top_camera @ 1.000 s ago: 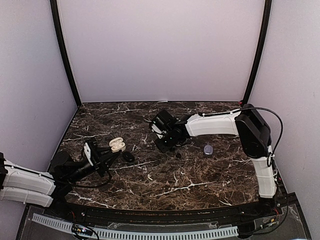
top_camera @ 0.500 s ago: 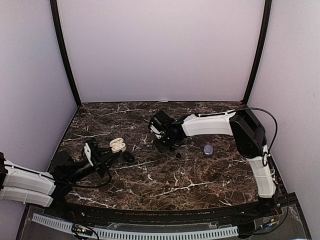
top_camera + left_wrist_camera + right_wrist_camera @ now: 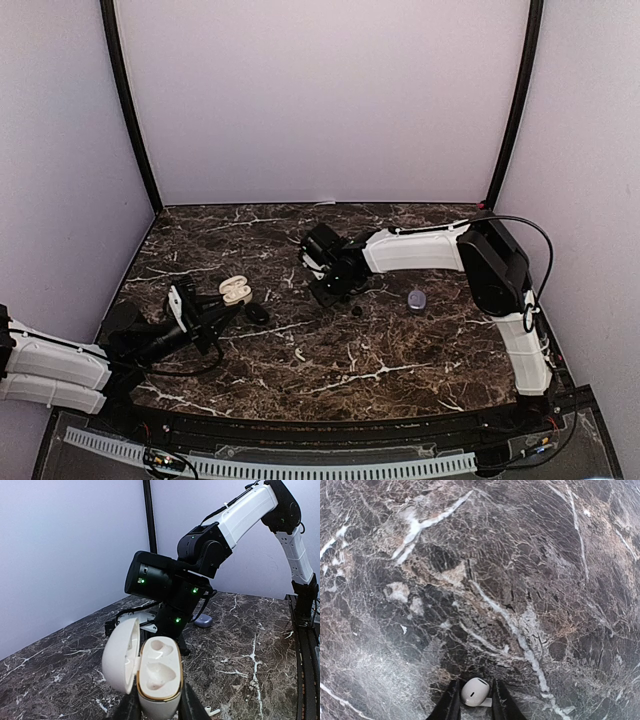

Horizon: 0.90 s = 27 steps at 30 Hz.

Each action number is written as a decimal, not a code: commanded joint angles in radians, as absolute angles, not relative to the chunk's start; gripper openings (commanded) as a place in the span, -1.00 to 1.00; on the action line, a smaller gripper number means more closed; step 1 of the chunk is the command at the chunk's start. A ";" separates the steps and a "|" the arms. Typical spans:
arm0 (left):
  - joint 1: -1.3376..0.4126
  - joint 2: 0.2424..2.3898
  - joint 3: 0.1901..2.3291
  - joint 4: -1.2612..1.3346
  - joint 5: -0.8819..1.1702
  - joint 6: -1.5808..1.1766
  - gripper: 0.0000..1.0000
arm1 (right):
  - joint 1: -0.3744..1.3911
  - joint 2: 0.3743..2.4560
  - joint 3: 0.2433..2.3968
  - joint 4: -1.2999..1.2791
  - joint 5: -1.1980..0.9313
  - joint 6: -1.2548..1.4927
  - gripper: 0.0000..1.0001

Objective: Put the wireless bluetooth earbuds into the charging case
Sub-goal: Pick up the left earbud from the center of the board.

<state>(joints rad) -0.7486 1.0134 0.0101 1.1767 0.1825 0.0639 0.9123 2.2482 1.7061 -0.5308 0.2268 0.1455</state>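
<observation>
My left gripper (image 3: 157,707) is shut on the base of a white charging case (image 3: 159,677) with a gold rim. Its lid stands open to the left and both wells are empty. From above, the case (image 3: 234,290) sits at the tip of the left gripper (image 3: 226,301), left of centre. My right gripper (image 3: 325,287) points down at the table's middle. In the right wrist view a white earbud (image 3: 474,692) lies on the marble between the right gripper's (image 3: 475,685) fingers, which are not pressing on it. Another white earbud (image 3: 212,711) lies on the table beside the case.
A dark oval case (image 3: 257,312) lies just right of the left gripper. A lavender case (image 3: 417,298) sits right of the right gripper, and a small dark object (image 3: 357,309) lies between them. Walls enclose the marble table (image 3: 380,370) on three sides.
The right gripper's fingers have closed in on the white earbud, and the right arm has shifted slightly left. The left arm and case have not moved.
</observation>
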 commanded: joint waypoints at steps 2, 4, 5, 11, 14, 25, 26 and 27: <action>-0.742 1.012 -0.027 1.198 0.194 0.063 -0.61 | 0.904 2.262 1.736 -0.538 0.204 0.162 -0.66; -0.743 1.012 -0.025 1.198 0.194 0.063 -0.61 | 0.904 2.256 1.733 -0.535 0.197 0.163 -0.70; -0.742 1.014 -0.025 1.198 0.196 0.064 -0.61 | 0.904 2.253 1.732 -0.534 0.193 0.164 -0.73; -0.743 1.021 -0.023 1.198 0.208 0.071 -0.61 | 0.904 2.208 1.715 -0.517 0.160 0.180 -0.74; -0.742 1.024 -0.021 1.198 0.212 0.076 -0.61 | 0.904 2.165 1.686 -0.492 0.124 0.192 -0.74; -0.742 1.058 -0.005 1.191 0.265 0.097 -0.63 | 0.908 1.937 1.491 -0.365 0.006 0.284 -0.76; -0.743 1.064 -0.002 1.187 0.272 0.099 -0.62 | 0.908 1.919 1.472 -0.354 -0.012 0.300 -0.76; -0.742 1.073 0.001 1.185 0.281 0.101 -0.62 | 0.908 1.903 1.455 -0.342 -0.032 0.313 -0.76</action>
<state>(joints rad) -0.7486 1.0554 0.0101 1.1759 0.2352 0.0814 0.9089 1.9724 1.5162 -0.4267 0.0448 0.2462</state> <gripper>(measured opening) 0.236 0.126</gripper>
